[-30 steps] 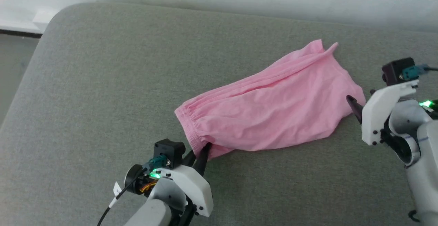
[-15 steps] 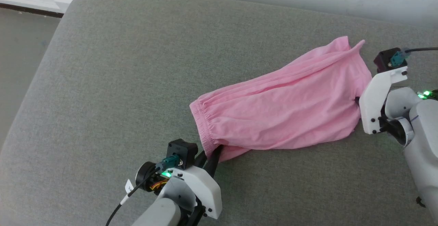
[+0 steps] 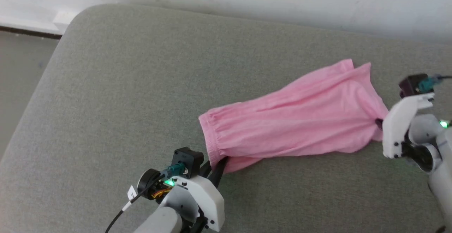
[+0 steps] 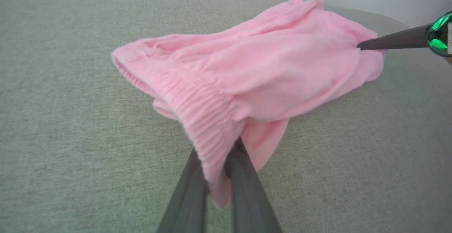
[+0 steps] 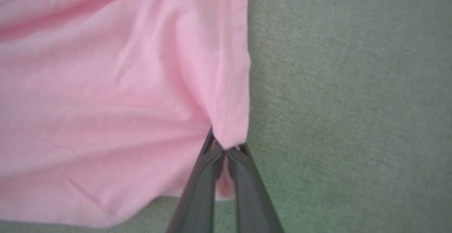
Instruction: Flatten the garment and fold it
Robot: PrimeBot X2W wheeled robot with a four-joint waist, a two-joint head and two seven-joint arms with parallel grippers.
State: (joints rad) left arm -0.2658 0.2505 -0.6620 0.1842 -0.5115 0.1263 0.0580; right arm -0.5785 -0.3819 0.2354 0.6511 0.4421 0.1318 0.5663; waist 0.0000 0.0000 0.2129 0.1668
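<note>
Snap! The right pincer (image 5: 226,150), wide open a moment ago, closes on the hem (image 5: 229,84) of the shorts (image 3: 293,120). The left pincer (image 4: 226,153) grips the waistband (image 4: 197,102) tight. The shorts stretch between both pincers, low over the grey cushion (image 3: 141,84), and look ready to pull flat.

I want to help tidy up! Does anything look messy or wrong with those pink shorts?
Nothing is torn or spilled, but the shorts look rumpled: they lie slantwise with long creases, not flat. The left gripper pinches the waistband and the right gripper pinches the hem.
</note>
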